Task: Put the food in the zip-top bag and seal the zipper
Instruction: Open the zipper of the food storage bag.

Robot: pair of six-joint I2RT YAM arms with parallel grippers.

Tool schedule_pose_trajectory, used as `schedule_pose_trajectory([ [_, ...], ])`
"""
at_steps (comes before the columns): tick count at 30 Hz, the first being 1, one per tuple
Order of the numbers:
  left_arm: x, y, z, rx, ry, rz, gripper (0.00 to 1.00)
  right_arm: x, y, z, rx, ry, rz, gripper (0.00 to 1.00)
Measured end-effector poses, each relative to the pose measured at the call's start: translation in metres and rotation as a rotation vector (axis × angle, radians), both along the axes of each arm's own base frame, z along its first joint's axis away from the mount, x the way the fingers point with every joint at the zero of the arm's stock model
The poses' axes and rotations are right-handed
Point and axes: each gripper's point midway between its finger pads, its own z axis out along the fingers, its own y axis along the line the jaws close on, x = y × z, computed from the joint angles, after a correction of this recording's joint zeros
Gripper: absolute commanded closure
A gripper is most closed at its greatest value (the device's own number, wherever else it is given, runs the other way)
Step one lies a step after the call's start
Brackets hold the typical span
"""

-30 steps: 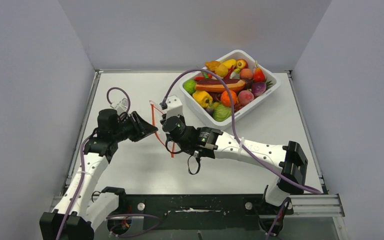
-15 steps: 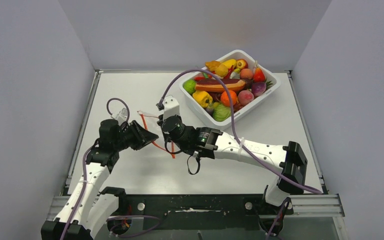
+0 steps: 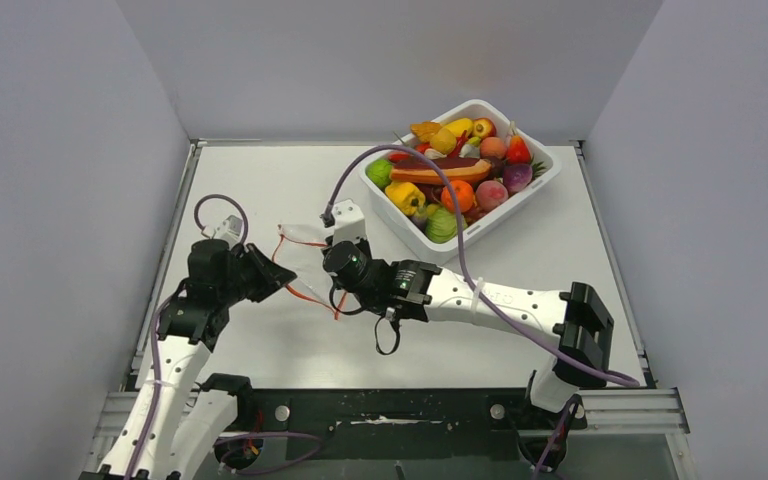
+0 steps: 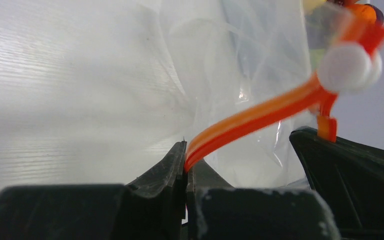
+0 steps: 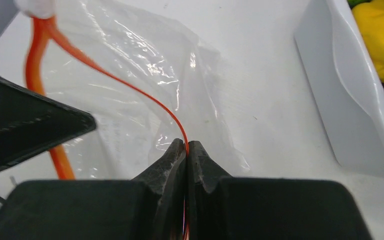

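One zipper point(image 4: 260, 115) stretched sideways, left pincer point(image 4: 185, 165) to right pincer point(image 5: 186, 150), both clamped.

In the tub point(image 3: 397, 214), food point(image 3: 450, 175) — zip-top bag point(image 3: 298, 236) leftward.

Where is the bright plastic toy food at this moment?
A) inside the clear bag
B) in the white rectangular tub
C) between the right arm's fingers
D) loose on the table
B: the bright plastic toy fruits and vegetables all lie in the white rectangular plastic tub; the clear crinkly plastic bag shows nothing inside.
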Motion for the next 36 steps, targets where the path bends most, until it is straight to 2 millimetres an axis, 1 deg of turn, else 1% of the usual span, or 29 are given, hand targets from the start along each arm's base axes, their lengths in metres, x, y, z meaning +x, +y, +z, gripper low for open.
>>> schedule_pose_trajectory([
  [2,0.000,0.008,0.011,0.048,-0.017,0.022,1.00,0.002,-0.012,-0.001,-0.010,-0.009,-0.035,1.00],
  [4,-0.003,0.014,0.022,0.068,-0.029,0.042,1.00,0.001,-0.022,0.001,-0.002,-0.009,-0.063,1.00],
  [8,-0.014,0.015,0.043,0.056,-0.093,0.046,1.00,-0.005,-0.037,0.011,0.060,-0.006,-0.078,1.00],
  [11,-0.020,0.017,0.056,0.060,-0.124,0.046,1.00,-0.009,-0.044,0.013,0.094,-0.006,-0.075,1.00],
  [15,-0.020,0.019,0.060,0.099,-0.109,0.031,1.00,-0.008,-0.042,0.017,0.120,-0.010,-0.080,1.00],
  [20,-0.012,0.021,0.063,0.174,-0.066,-0.019,1.00,-0.009,-0.047,0.017,0.169,0.011,-0.108,1.00],
  [21,-0.009,0.020,0.065,0.182,-0.065,-0.029,1.00,-0.010,-0.047,0.016,0.174,0.017,-0.109,0.95],
  [22,-0.007,0.020,0.066,0.193,-0.058,-0.044,1.00,-0.010,-0.047,0.015,0.181,0.027,-0.111,0.89],
  [25,0.000,0.019,0.067,0.211,-0.039,-0.069,1.00,-0.010,-0.047,0.013,0.197,0.048,-0.112,0.62],
  [26,0.000,0.018,0.062,0.216,-0.015,-0.076,1.00,-0.009,-0.048,0.012,0.195,0.056,-0.112,0.51],
  [27,0.000,0.018,0.062,0.217,-0.013,-0.077,1.00,-0.009,-0.048,0.012,0.194,0.056,-0.111,0.46],
  [29,-0.001,0.019,0.061,0.224,-0.011,-0.079,1.00,-0.008,-0.049,0.010,0.181,0.071,-0.087,0.39],
  [31,-0.002,0.020,0.061,0.233,-0.011,-0.084,1.00,-0.001,-0.054,0.010,0.169,0.086,-0.076,0.34],
  [33,-0.002,0.020,0.062,0.240,-0.016,-0.090,1.00,0.013,-0.069,0.013,0.157,0.098,-0.087,0.31],
  [36,-0.002,0.016,0.061,0.251,-0.017,-0.113,1.00,0.036,-0.100,0.026,0.149,0.089,-0.129,0.26],
])
